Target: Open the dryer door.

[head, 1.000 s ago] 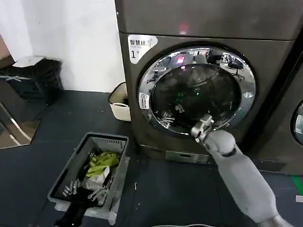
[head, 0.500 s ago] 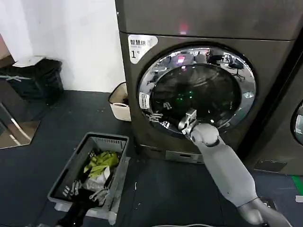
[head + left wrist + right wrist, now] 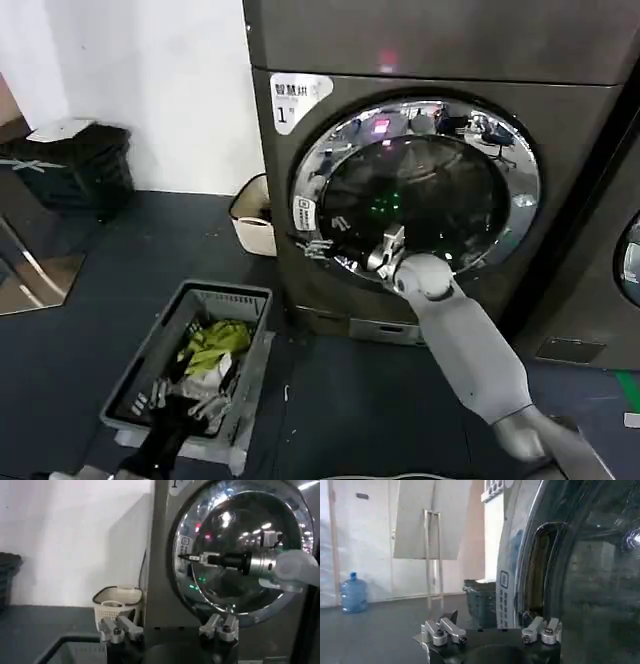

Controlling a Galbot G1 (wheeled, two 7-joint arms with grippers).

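Head view puts my left gripper (image 3: 165, 425) low over the grey basket (image 3: 150, 365), fingers spread wide. My right gripper (image 3: 383, 250), fingers parted and empty, reaches the dryer door (image 3: 417, 190), shut on the dryer (image 3: 570, 130), at its chrome rim's lower left.

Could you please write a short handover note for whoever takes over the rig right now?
Right claw: open, reaching across the dryer door to the left side of its chrome rim, by the recessed pocket seen in the right wrist view.
Left claw: open and empty, held low over the laundry basket, facing the dryer.
Done: right arm brought to the rim's left edge.
Left: door looks shut; hook the edge and pull it open.
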